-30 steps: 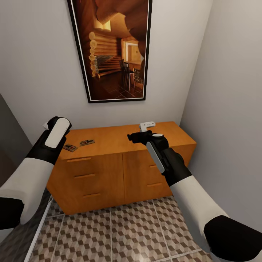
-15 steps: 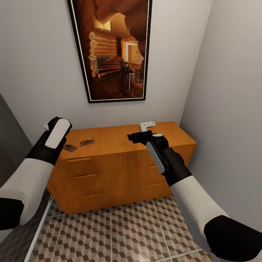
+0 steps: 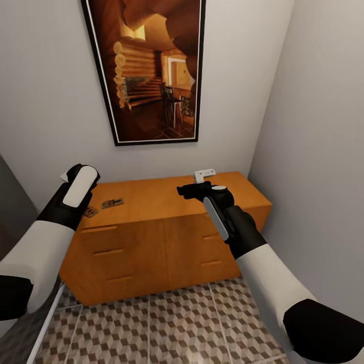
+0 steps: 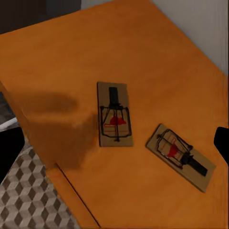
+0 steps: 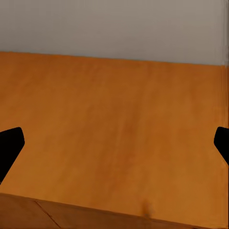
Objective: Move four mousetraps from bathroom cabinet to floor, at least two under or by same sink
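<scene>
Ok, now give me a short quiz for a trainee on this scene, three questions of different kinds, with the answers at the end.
1. How many mousetraps lie on top of the cabinet?
2. True or false: the right end effector is shut on a mousetrap.
3. What hangs on the wall above the cabinet? A) a mirror B) a framed picture C) a towel

Key: 1) two; 2) false, it is open with nothing between its fingers; 3) B.
</scene>
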`<state>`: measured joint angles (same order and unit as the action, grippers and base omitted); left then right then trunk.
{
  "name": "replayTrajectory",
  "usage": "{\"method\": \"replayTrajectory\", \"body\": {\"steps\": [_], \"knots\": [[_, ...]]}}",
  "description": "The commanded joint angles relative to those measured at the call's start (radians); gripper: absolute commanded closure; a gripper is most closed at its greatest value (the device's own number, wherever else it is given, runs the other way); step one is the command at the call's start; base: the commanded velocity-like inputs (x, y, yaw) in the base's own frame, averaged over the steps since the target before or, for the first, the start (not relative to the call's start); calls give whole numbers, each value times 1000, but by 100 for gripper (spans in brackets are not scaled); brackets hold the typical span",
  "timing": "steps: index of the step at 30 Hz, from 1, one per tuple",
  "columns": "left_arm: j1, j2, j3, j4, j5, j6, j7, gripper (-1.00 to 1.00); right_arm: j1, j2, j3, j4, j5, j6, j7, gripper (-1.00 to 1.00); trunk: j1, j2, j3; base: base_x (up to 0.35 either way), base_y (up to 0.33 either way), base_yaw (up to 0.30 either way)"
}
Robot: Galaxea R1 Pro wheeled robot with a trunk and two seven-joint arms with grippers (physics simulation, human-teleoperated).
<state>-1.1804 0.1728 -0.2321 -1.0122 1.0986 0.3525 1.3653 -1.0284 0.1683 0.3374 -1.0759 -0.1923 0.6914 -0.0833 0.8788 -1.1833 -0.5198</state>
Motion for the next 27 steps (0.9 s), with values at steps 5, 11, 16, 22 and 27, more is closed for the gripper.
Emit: {"method": "replayTrajectory", "body": {"steps": [5, 11, 16, 22, 27], "knots": [[-1, -1, -4, 0, 2, 13, 10, -100, -1, 0, 2, -1, -10, 4, -9, -100, 0, -1, -1, 255, -158, 0], [0, -3, -7, 1, 1, 14, 13, -100, -1, 0, 2, -1, -10, 4, -9, -100, 0, -1, -1, 214, -68, 0], [2, -4, -8, 1, 0, 14, 14, -100, -1, 0, 2, -1, -10, 4, -9, -100, 0, -1, -1, 66, -18, 0], [3, -4, -9, 1, 0, 14, 15, -100, -1, 0, 2, -1, -10, 4, -9, -100, 0, -1, -1, 18, -5, 0], [4, -4, -9, 0, -1, 15, 15, -100, -1, 0, 3, -1, -10, 4, -9, -100, 0, -1, -1, 5, -1, 0]]}}
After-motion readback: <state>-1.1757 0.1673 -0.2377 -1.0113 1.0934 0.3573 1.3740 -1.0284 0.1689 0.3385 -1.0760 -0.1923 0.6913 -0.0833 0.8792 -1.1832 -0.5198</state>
